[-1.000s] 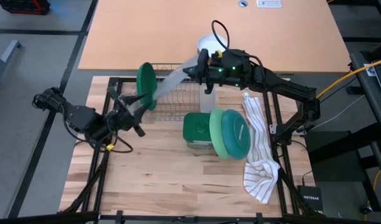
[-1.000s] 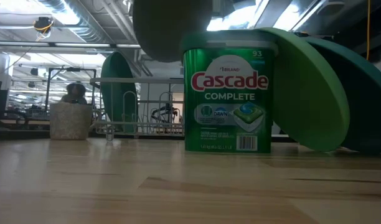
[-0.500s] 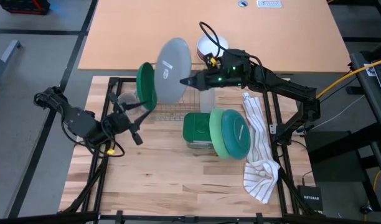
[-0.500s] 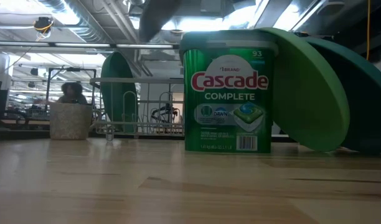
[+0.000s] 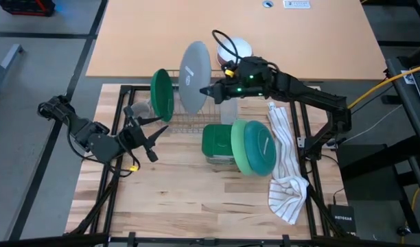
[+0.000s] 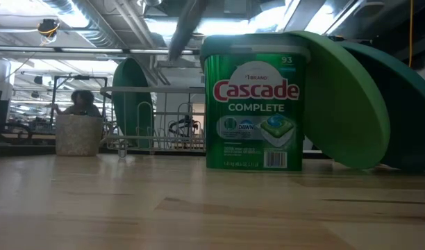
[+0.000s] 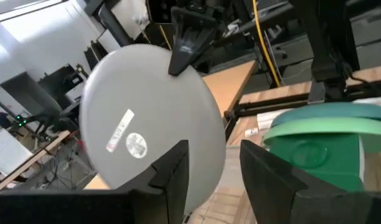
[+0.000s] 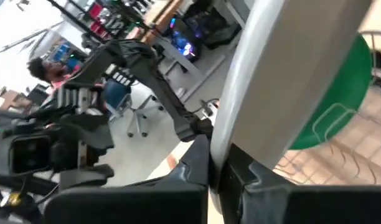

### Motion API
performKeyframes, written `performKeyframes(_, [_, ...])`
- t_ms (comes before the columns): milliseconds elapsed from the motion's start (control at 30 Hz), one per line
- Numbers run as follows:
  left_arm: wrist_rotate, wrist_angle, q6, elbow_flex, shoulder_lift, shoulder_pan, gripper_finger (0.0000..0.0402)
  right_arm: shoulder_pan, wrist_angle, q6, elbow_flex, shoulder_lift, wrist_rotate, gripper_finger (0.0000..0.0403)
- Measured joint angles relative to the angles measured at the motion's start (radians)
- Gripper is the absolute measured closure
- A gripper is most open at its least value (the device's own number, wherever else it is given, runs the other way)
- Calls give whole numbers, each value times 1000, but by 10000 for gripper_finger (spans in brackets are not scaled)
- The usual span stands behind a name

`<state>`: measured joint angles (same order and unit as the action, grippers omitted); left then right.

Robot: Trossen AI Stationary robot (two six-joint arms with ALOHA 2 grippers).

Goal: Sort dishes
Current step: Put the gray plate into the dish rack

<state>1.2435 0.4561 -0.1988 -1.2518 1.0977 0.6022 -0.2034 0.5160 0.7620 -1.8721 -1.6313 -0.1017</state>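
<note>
High view: my right gripper [image 5: 208,89] clenches the rim of the grey plate [image 5: 194,77], holding it on edge above the wire rack [image 5: 189,113], just beside the slotted dark green plate [image 5: 162,95]. Next, I judge, lower it into a slot. The left gripper [image 5: 147,132] waits, released, nearby. The grey plate is round, matte, stickered.

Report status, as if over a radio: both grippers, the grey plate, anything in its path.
Right gripper shut on grey plate, held on edge above rack. Left gripper open, empty, beside rack. Dark green plate stands in rack next to it.
</note>
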Motion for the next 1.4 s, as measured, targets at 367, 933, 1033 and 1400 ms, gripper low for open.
performKeyframes(367, [4, 212, 196, 0, 0, -1, 269, 0, -86, 48, 0, -152, -3, 391])
performKeyframes(933, [2, 561, 561, 1, 1, -1, 269, -81, -105, 130, 0, -288, -68, 391])
performKeyframes(1033, [2, 599, 597, 1, 1, -1, 269, -95, -108, 130, 0, -288, -67, 391])
performKeyframes(1400, [2, 644, 640, 1, 1, -1, 269, -105, -107, 147, 1, -324, -75, 391])
